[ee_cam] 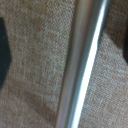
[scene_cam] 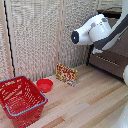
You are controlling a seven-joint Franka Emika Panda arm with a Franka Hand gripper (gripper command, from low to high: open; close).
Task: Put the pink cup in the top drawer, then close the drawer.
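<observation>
The silver bar handle [ee_cam: 82, 60] of the storage unit [scene_cam: 111, 59] runs lengthwise between the spread, empty pinch receptors [ee_cam: 65, 50], close ahead. The pink recepticle is beside the red basket.
</observation>
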